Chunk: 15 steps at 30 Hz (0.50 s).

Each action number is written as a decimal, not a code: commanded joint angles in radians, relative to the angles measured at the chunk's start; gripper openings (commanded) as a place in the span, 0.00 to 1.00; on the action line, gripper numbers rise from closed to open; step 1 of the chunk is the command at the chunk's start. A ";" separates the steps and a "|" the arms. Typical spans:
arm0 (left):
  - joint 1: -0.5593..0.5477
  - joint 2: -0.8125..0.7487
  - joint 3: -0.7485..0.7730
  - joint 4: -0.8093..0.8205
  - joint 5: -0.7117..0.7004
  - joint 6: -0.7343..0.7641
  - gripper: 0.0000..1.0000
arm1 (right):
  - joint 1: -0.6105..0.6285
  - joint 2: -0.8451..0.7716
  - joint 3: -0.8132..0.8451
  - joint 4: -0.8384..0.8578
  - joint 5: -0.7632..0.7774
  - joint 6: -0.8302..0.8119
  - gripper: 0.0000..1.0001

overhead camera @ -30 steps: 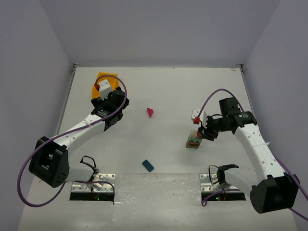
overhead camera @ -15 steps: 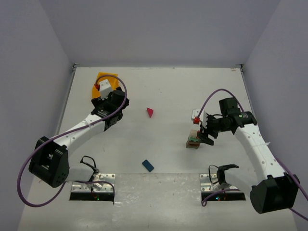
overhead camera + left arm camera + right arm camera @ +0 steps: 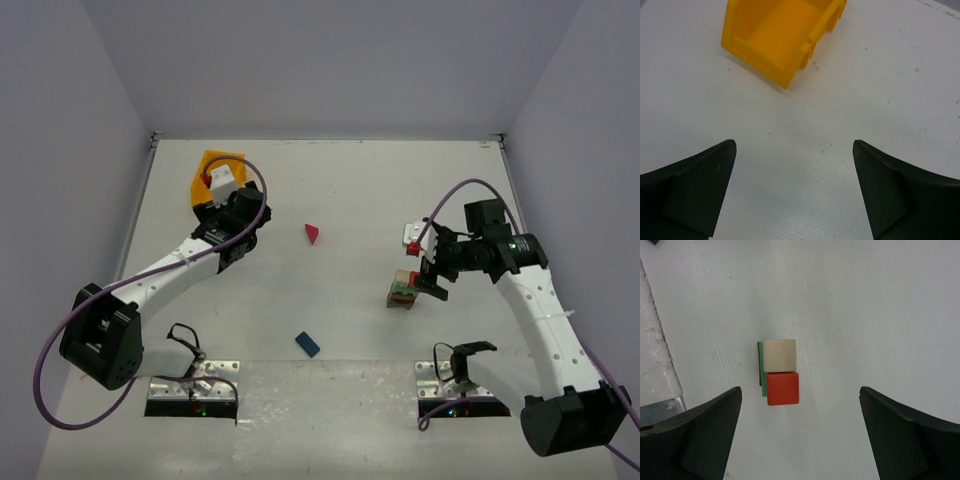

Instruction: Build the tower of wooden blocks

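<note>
Okay, the right gripper (image 3: 433, 280) is spread wide and holding nothing, hanging over the tower (image 3: 402, 292), which stands on the right part of the table (image 3: 350, 180). From the right wrist I look straight down on it. A cream block (image 3: 779, 355) and a red block (image 3: 783, 388) sit touching side by side, with a green piece (image 3: 762, 382) peeking out under one edge. Both fingers are well apart from the stack, which I judge keeps them from clipping anything on the way out. Against a second ago, that arm has eased upward and away from the stack, and the tower has stayed put. My left gripper (image 3: 793, 150) is also open and empty, parked just near of the yellow-orange bin (image 3: 780, 35) at the far left, out of the way and barely shifted. Still loose are the magenta prism (image 3: 313, 234) mid-table, well left of the tower, and the blue brick (image 3: 308, 344) nearer me. The prism looks like the roof, so I'd keep it for last.
</note>
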<state>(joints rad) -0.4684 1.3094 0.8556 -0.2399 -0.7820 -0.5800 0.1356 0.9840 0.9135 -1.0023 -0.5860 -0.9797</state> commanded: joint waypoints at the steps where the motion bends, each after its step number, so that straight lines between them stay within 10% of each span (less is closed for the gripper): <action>1: -0.058 -0.023 0.042 0.031 -0.060 0.008 1.00 | 0.007 -0.056 0.135 0.011 -0.091 -0.018 0.99; 8: -0.124 -0.028 0.013 0.124 -0.025 0.046 1.00 | 0.008 -0.095 0.197 0.229 -0.230 0.123 0.99; 15: -0.133 -0.024 -0.025 0.304 0.117 0.080 1.00 | 0.008 -0.003 0.264 0.706 -0.216 0.717 0.99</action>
<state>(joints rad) -0.5960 1.3072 0.8380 -0.0845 -0.7465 -0.5282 0.1410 0.9277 1.1324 -0.6322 -0.7890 -0.6797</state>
